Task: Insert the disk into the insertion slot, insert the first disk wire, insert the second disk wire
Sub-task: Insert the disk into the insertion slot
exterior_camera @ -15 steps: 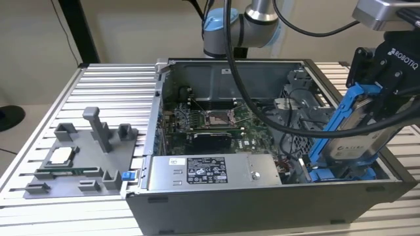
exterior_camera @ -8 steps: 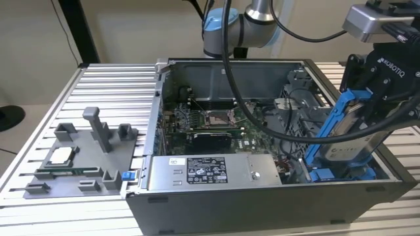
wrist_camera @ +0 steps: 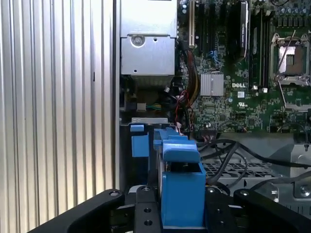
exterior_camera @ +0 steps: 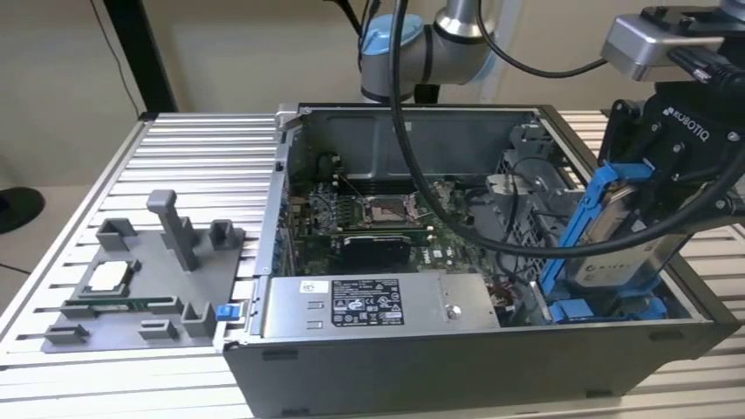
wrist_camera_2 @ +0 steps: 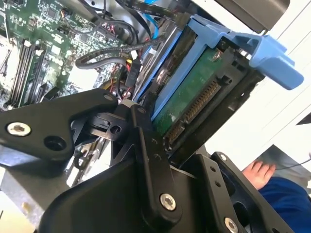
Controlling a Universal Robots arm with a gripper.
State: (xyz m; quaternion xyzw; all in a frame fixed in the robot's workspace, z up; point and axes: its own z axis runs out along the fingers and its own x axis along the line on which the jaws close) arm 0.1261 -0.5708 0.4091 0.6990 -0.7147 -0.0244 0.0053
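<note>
My gripper is shut on the disk, a silver-grey drive in a bright blue carrier. I hold it nearly upright, tilted, at the exterior view's right end of the open computer case. Its lower end sits just above the insertion slot, whose blue rails show below it. In the second wrist view the disk shows its green board and connector between my black fingers. In the first wrist view the blue carrier stands over the blue tabs of the slot. Loose black cables lie beside the bay.
The silver power supply box lies along the case's front wall. The motherboard fills the case floor. A grey fixture tray with upright posts sits on the ribbed table at the exterior view's left. A person's hand shows outside the case.
</note>
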